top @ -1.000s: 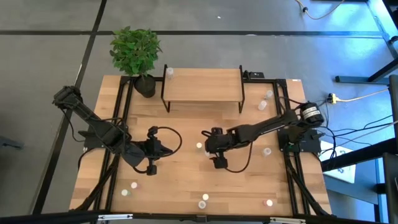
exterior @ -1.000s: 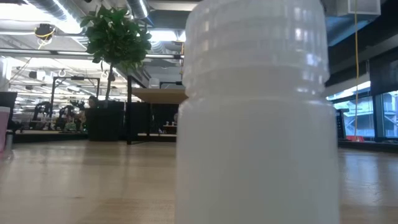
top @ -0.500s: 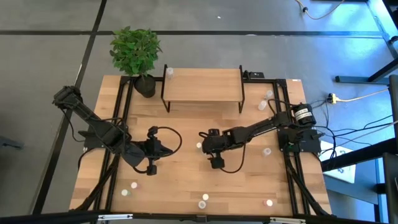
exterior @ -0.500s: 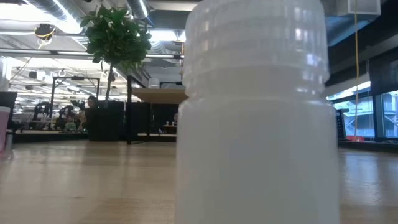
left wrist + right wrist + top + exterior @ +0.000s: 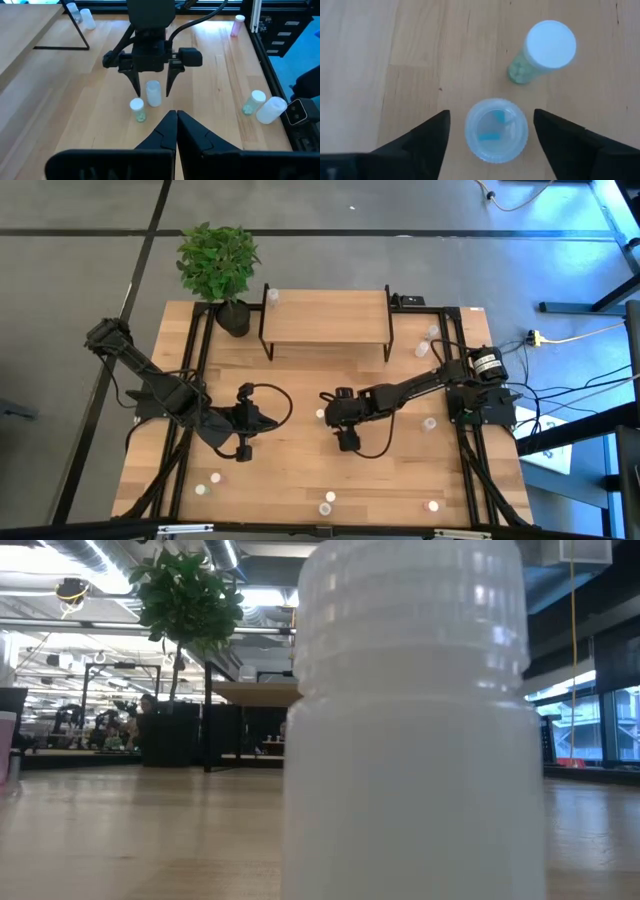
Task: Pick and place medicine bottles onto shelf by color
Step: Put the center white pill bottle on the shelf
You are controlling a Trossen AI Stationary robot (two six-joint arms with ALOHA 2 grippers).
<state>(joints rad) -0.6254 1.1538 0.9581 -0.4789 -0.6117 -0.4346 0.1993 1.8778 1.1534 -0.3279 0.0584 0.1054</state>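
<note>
My right gripper [image 5: 332, 414] is open at the table's middle, pointing down. Its two fingers stand on either side of an upright translucent bottle [image 5: 496, 129] with blue contents, without touching it; this also shows in the left wrist view [image 5: 153, 93]. A white-capped bottle with greenish contents [image 5: 545, 47] stands right beside it [image 5: 137, 107]. My left gripper [image 5: 247, 423] is shut and empty, left of centre, and points toward the right gripper. The shelf [image 5: 325, 315] stands at the table's far edge, with one bottle [image 5: 273, 297] at its far left corner.
A potted plant [image 5: 220, 265] stands at the far left corner. Bottles stand by the shelf's right end [image 5: 425, 343], at the right [image 5: 429, 423] and along the near edge [image 5: 327, 502] [image 5: 206, 484] [image 5: 432, 505]. One bottle [image 5: 410, 740] fills the low view.
My right gripper has gone a little toward the table's left, over the two bottles at the middle, and has then kept still. The bottles have not moved.
</note>
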